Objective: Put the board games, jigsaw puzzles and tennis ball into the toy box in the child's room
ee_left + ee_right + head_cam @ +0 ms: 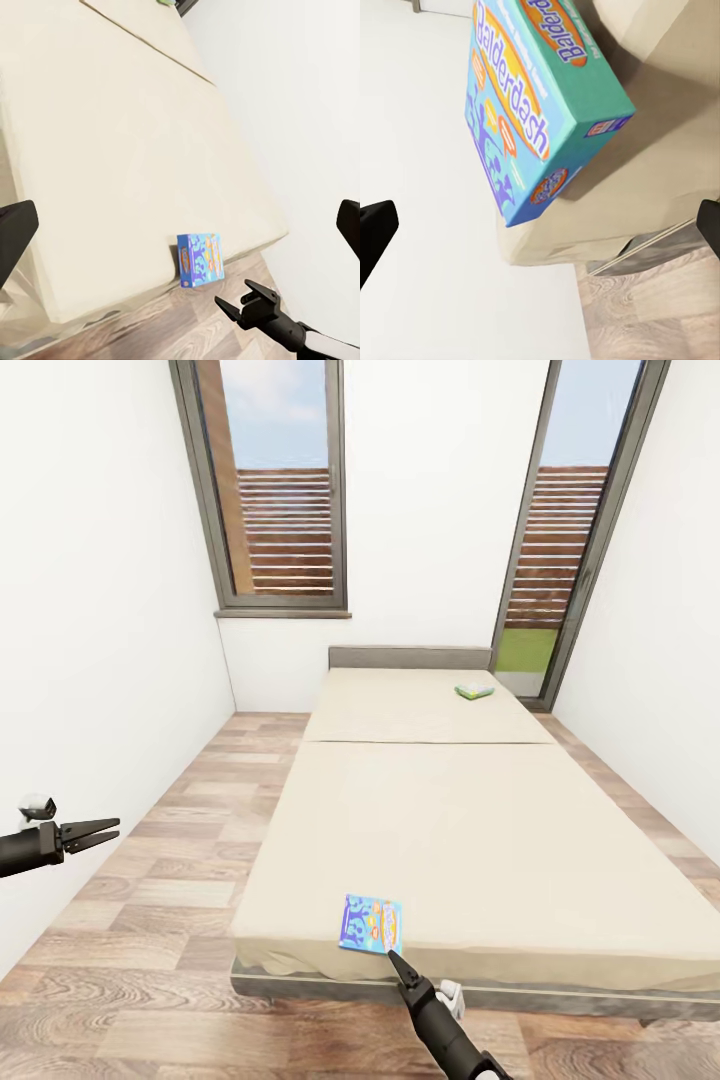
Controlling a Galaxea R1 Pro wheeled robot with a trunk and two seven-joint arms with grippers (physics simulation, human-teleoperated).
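Note:
A blue Balderdash board game [370, 925] lies flat at the front edge of the beige bed [480, 830]; it fills much of the right wrist view [540, 105]. My right gripper [394, 958] hovers just short of the box's near corner, open and holding nothing, its fingers [375, 225] spread wide. The left wrist view also catches this gripper [240, 304] beside the box [200, 259]. A second, green board game [474, 691] rests at the bed's far end near the headboard. My left gripper [100, 830] hangs over the floor left of the bed, open and empty.
Wooden floor [170, 880] runs between the white left wall [90, 660] and the bed. A window [285, 490] and a tall glazed door [560, 560] stand in the far wall. The grey bed frame [330, 988] sits low along the front.

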